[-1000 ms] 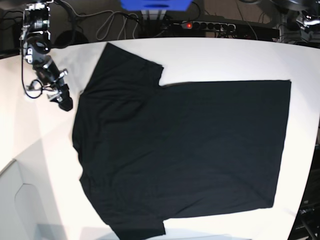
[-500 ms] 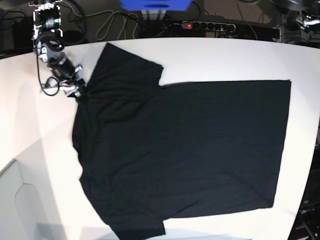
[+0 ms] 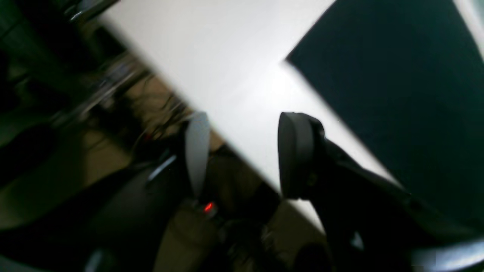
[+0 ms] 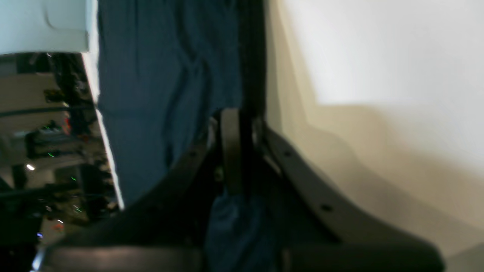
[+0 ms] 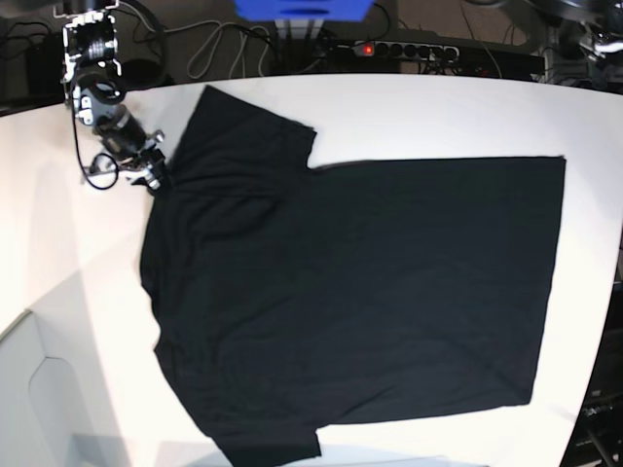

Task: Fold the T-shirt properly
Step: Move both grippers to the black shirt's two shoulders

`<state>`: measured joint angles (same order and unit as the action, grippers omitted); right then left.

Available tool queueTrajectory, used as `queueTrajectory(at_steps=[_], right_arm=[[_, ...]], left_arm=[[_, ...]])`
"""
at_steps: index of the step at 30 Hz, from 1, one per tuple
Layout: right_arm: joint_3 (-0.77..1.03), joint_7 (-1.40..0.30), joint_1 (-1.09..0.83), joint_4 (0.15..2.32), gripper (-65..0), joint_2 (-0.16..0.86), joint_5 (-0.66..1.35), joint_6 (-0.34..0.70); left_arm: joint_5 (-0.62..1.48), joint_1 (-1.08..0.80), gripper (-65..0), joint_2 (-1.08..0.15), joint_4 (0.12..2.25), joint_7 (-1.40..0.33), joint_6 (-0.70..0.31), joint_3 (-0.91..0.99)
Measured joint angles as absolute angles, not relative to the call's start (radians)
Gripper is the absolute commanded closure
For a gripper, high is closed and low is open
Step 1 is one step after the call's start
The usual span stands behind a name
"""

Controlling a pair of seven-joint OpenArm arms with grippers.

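Note:
The black T-shirt (image 5: 360, 292) lies spread flat on the white table (image 5: 438, 112), sleeves toward the left and hem toward the right. My right gripper (image 5: 156, 178) sits at the shirt's left edge beside the upper sleeve. In the right wrist view this gripper (image 4: 236, 117) is shut, with the T-shirt (image 4: 159, 94) fabric's edge pinched between the fingers. My left gripper (image 3: 245, 151) is open with nothing in it, hovering over the table's edge (image 3: 227, 56) near a corner of the T-shirt (image 3: 397, 83). The base view shows only part of that gripper, at its top right edge.
A power strip (image 5: 389, 49) with a red light, cables and a blue object (image 5: 302, 8) lie behind the table's far edge. A pale grey box (image 5: 39, 389) stands at the lower left. White tabletop surrounds the shirt.
My right gripper moved from the bare table left of the shirt over to the shirt's edge by the upper sleeve and shut there. The shirt itself has not shifted.

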<state>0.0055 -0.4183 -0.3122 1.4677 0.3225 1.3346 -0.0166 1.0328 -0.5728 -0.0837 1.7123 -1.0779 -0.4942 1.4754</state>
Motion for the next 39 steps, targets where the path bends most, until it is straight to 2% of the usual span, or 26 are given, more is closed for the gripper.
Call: queueTrajectory(at_steps=[6, 12, 14, 17, 19, 25, 30, 39], right_arm=[[0.002, -0.419, -0.311, 1.465, 0.0, 0.321, 1.332, -0.018], [0.001, -0.412, -0.311, 1.465, 0.0, 0.319, 1.331, -0.019], [0.001, -0.407, -0.311, 1.465, 0.0, 0.319, 1.330, -0.019], [0.001, -0.407, -0.311, 1.465, 0.0, 0.319, 1.327, -0.019], [0.001, -0.407, -0.311, 1.465, 0.0, 0.318, 1.324, -0.019], [0.001, -0.410, -0.311, 1.465, 0.0, 0.319, 1.324, -0.019], [0.001, -0.411, -0.311, 1.465, 0.0, 0.319, 1.324, -0.019], [0.001, -0.411, -0.311, 1.465, 0.0, 0.319, 1.324, -0.019]], left_arm=[[1.173, -0.570, -29.4, -0.206, 1.687, -1.084, -0.488, 1.476], [1.224, -0.475, -29.5, -0.393, 1.298, -1.175, -0.487, 1.476], [1.223, -0.451, -32.7, -0.468, 1.110, -1.189, -0.492, 1.475], [1.218, -0.419, -42.4, -0.537, 0.901, -1.179, -0.486, 1.437], [1.214, -0.385, -44.3, -0.546, 0.844, -1.182, -0.485, 1.380], [1.222, -0.302, -44.3, -0.551, 0.936, -1.185, -0.490, 1.205], [1.217, -0.195, -44.3, -0.532, 0.901, -1.179, -0.482, 1.076], [1.266, -0.103, -44.3, -0.500, 0.778, -1.151, -0.495, 0.973]])
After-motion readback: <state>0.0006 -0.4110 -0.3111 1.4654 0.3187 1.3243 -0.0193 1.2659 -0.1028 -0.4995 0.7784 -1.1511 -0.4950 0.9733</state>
